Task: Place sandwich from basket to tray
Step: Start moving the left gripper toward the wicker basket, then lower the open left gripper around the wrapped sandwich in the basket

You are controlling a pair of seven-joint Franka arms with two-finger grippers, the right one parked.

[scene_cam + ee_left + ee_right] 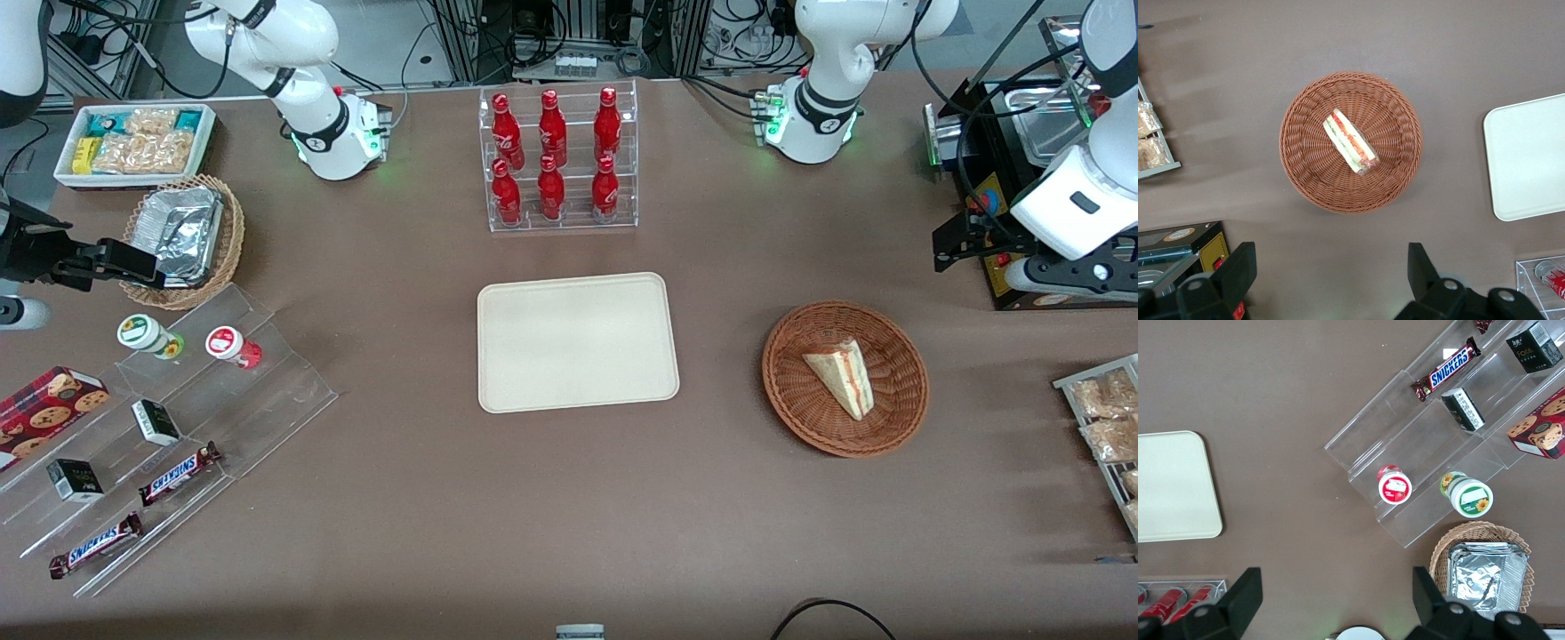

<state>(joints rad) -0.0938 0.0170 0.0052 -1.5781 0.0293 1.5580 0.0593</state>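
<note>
Sandwich (1350,142) in basket (1305,173), below open tool (1331,280)

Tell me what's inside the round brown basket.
The basket holds only the sandwich, lying on the woven bottom. What's beneath it is covered. The open gripper hangs above the basket.

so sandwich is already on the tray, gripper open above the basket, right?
Not quite. The front view shows the sandwich lying in the basket; the tray holds nothing. The rest stands: the left wrist view shows the gripper open above the basket.
</note>
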